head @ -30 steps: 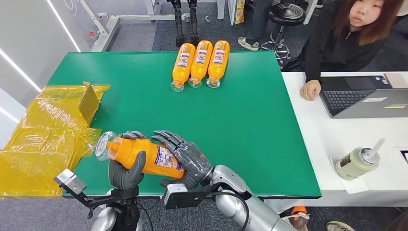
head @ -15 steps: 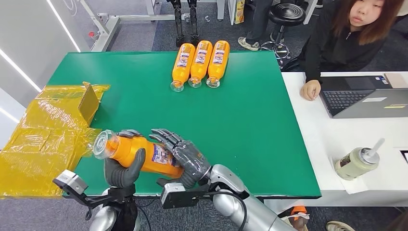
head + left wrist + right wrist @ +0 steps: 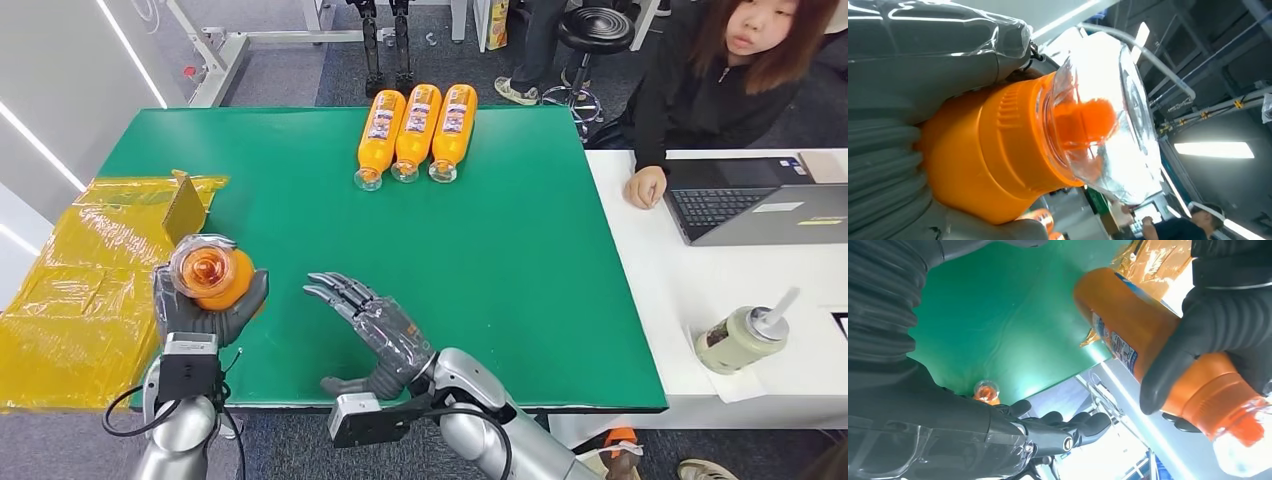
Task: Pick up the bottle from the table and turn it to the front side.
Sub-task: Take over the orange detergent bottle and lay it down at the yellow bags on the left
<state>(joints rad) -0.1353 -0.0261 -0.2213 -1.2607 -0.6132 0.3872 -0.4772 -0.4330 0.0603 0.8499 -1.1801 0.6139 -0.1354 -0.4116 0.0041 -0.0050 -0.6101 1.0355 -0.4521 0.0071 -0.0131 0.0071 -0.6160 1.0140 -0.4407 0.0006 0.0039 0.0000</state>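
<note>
Head view: left hand (image 3: 205, 305) grips the orange plastic bottle (image 3: 208, 275) upright over the green table's (image 3: 520, 240) near-left corner, clear cap toward the camera, probably for rotating; right hand (image 3: 375, 335) spread, holding nothing.

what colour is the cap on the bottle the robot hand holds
The cap is clear plastic over an orange spout on the orange bottle, shown best in the left wrist view.

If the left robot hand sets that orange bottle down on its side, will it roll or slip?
The orange plastic bottle with clear cap looks round and smooth, so it would likely roll on the flat green table. It seems full, probably hefty. The left robot hand wraps it; the glossy surface may slip.
</note>
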